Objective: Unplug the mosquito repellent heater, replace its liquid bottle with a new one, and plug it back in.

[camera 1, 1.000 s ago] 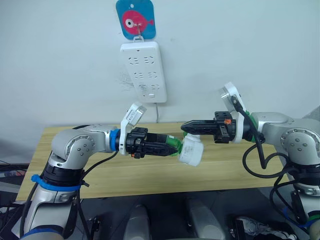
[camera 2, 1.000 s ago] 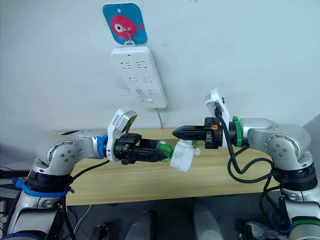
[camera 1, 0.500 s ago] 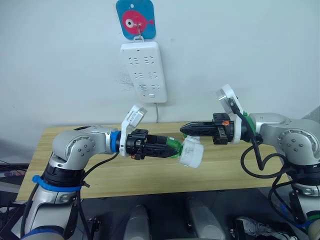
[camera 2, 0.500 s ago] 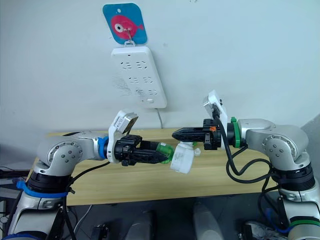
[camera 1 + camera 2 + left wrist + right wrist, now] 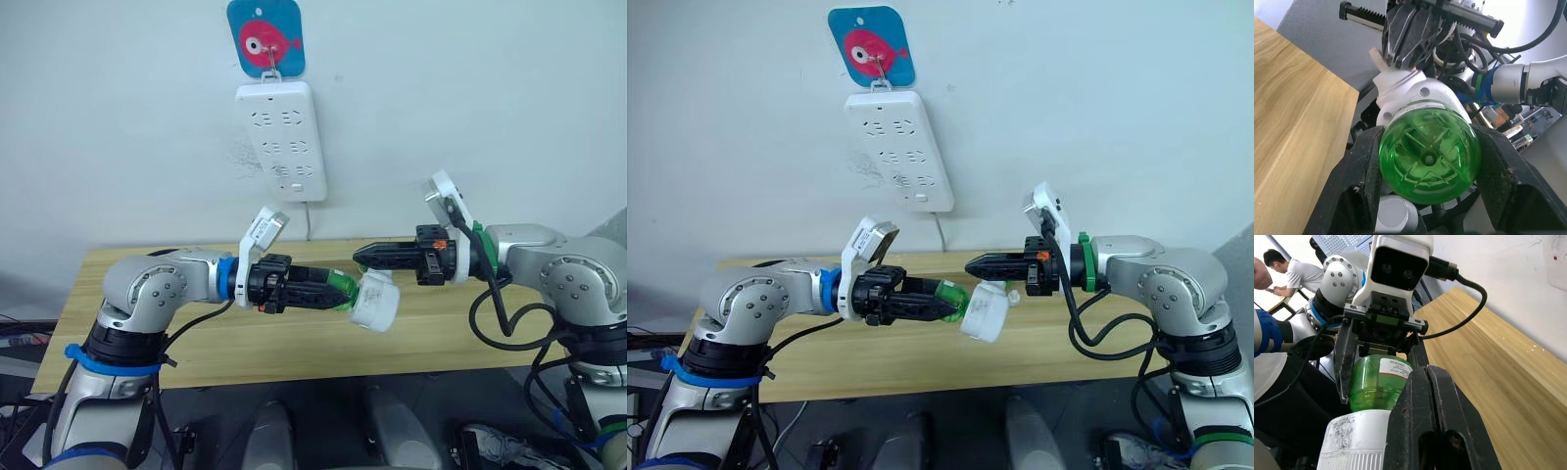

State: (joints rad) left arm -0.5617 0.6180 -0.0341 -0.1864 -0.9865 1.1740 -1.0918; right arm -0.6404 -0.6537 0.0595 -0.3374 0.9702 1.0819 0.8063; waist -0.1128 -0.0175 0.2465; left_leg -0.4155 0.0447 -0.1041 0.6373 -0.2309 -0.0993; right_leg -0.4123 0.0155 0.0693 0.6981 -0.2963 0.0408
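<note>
Gripping green bottle [image 5: 1376,382], label unreadable.

left pincer [image 5: 942,306] clamping green bottle [image 5: 951,296], heater [image 5: 986,312]

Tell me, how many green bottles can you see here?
1. The green bottle is held in the left gripper above the table, still joined to the white heater. Others may be hidden.

Wall, power strip and wooden table

A long white power strip [image 5: 282,140] hangs upright on the pale wall from a hook on a blue card with a pink fish [image 5: 265,37]; its white cord runs down behind the light wooden table [image 5: 245,343] standing against the wall. Two people [image 5: 1288,268] sit in the background of the right wrist view
</note>
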